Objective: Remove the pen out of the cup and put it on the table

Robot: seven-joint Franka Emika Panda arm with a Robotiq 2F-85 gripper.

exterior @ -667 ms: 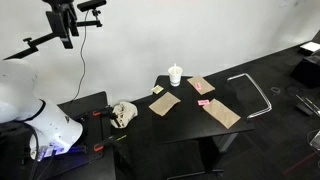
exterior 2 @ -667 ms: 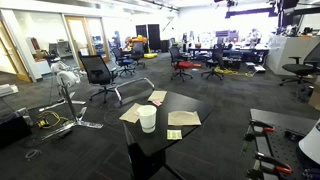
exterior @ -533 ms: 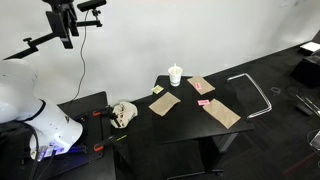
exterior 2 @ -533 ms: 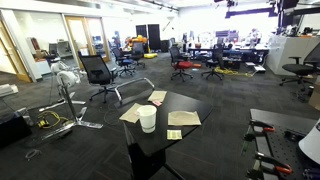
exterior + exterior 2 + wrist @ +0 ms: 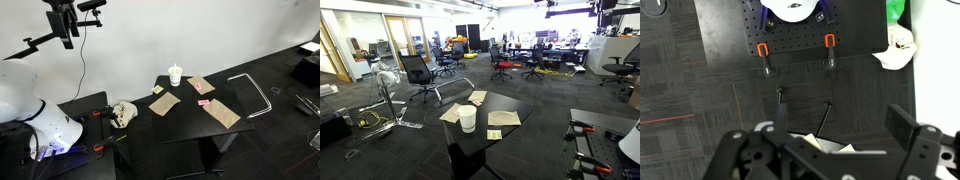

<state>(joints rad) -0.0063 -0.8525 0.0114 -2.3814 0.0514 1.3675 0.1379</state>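
The job has not begun. The gripper [image 5: 840,122] hangs high up, wide open, holding nothing. The white cup [image 5: 175,75] stands on the black table [image 5: 185,122], well apart from it. The pen is too small to see, so I cannot tell which way it points. I guess it stands nearly straight up. Next, the arm must come down over the cup
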